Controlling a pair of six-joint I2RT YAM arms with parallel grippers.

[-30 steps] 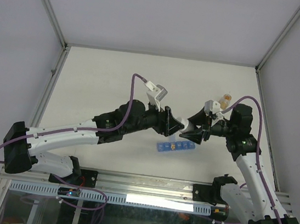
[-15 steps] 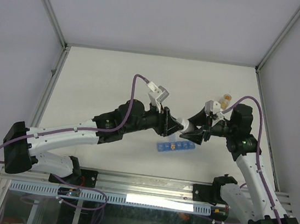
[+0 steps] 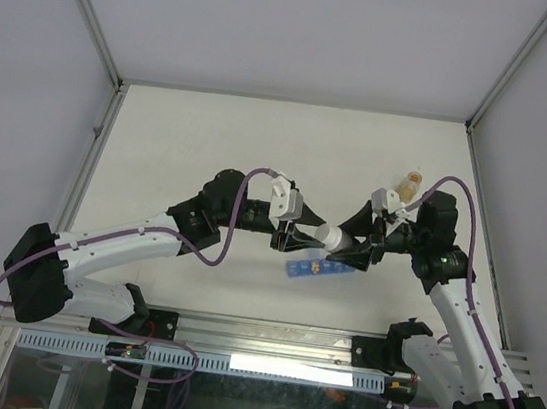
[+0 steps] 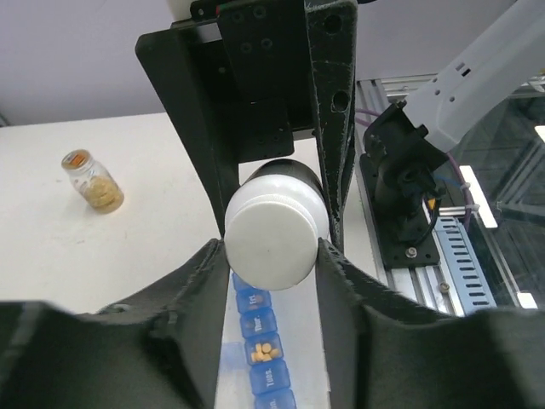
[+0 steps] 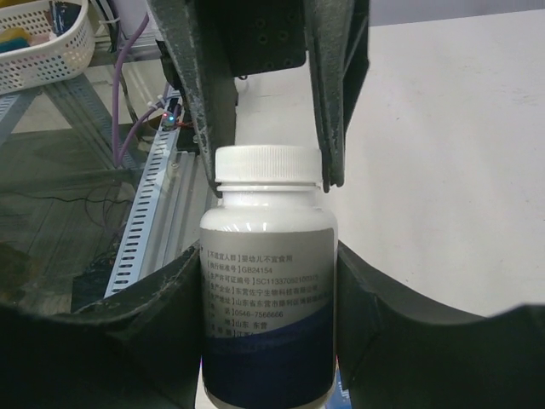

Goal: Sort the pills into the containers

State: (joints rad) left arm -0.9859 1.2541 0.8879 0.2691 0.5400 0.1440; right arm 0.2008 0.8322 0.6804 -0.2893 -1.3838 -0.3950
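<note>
- Over the near middle of the table (image 3: 192,133), the left gripper (image 4: 271,256) has rolled at the wrist within the last second. The right gripper (image 5: 266,281) has hardly moved. Likely a cap-twisting turn, so no pouring yet.
- Right gripper is clamped on the white bottle (image 5: 266,290), which is held sideways.
- Left gripper is starting to open around the cap (image 4: 272,239), both fingers touching it.
- Blue pill strip (image 4: 260,328) lies on the table just below the bottle.
- One cell holds a few pills (image 4: 266,350).

You see the translucent-blue organiser strip (image 4: 257,325) flat on the worktop (image 3: 212,136), with pale pills (image 4: 266,350) in one cell.
</note>
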